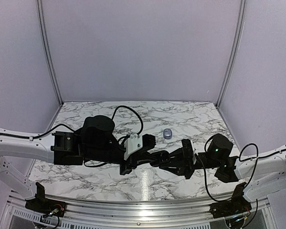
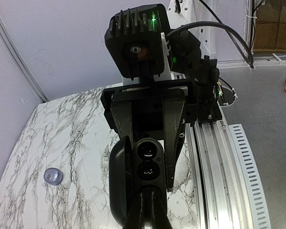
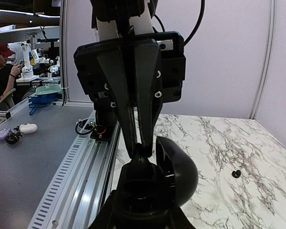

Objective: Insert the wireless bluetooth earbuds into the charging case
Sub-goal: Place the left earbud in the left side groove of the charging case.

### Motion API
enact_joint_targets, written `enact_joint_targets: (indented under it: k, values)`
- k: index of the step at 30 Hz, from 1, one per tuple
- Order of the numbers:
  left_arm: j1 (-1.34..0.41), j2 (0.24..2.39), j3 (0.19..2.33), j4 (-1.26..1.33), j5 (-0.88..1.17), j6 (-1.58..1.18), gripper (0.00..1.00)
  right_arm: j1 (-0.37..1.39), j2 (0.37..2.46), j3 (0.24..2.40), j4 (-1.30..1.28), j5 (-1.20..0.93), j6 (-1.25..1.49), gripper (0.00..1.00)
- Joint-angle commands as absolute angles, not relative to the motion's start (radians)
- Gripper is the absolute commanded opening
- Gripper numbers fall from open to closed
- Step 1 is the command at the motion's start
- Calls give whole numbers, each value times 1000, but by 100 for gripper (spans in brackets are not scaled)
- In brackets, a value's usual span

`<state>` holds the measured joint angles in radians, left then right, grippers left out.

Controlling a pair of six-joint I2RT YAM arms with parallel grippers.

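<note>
Slip risk: left gripper (image 3: 139,144), pressed together, sits at open charging case (image 2: 148,162) pinched by right gripper (image 3: 143,202); extra push could lever case loose.

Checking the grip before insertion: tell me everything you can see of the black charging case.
The black charging case is glossy, oval, plastic-looking, its lid hinged open beside two round wells. It hangs above the table, clamped by the right tool; the left tool, shut, touches its open face. Well contents unclear.

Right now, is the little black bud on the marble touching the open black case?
Apart. Right wrist view: the black earbud lies alone, bare marble table between it and the open charging case.
</note>
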<state>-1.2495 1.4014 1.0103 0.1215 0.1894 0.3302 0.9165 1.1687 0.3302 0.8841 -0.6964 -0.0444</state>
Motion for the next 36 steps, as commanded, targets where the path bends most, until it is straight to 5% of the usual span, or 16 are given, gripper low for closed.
enact_joint_targets:
  k: [1,18,36]
  values:
    - [-1255,1430,994,84,180,341,0,923,1149,343,965,-693,-24,0]
    - [-1255,1473,986,57,190,342,0,920,1117,335,967,-675,-22,0]
    - [-1255,1441,1052,-27,132,367,18,916,1168,330,944,-681,-44,0]
